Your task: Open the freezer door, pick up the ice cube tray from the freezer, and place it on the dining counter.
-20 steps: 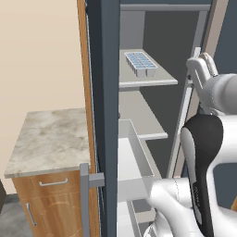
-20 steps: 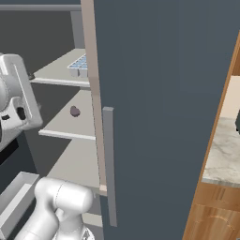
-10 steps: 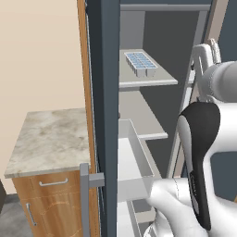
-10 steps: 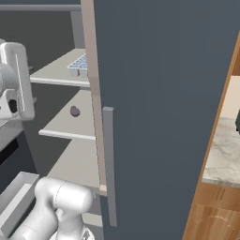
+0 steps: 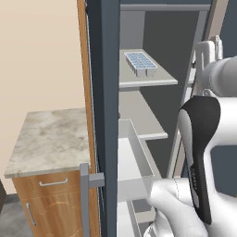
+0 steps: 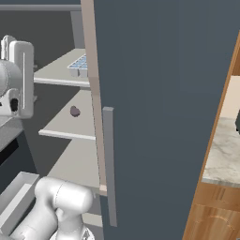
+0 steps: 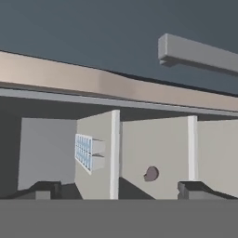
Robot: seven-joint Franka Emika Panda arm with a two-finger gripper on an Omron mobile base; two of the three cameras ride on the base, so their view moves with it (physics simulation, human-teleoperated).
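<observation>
Your end effector (image 7: 118, 190) is released, its two dark fingertips (image 7: 44, 189) standing wide apart with nothing between them. In the hand view, which is rolled on its side, the ice cube tray (image 7: 88, 152) sits ahead of the end effector, well apart from it and nearer the left fingertip's side than the right. The tray lies flat on an upper grey shelf (image 5: 148, 79) of the freezer (image 5: 152, 41); in the left base view you see it (image 5: 140, 63) toward the front of that shelf, its pale blue cells facing up. In that view the arm's white wrist stands at the right edge of the open compartment, about level with the tray's shelf and apart from the tray. On the shelf below, a small dark round object (image 6: 74, 111) rests, which is too small to tell. The freezer door (image 6: 164, 108) with its grey bar handle (image 6: 109, 164) stands open. A small marble-topped wooden cabinet (image 5: 48, 139) stands just beside the fridge, on its left
</observation>
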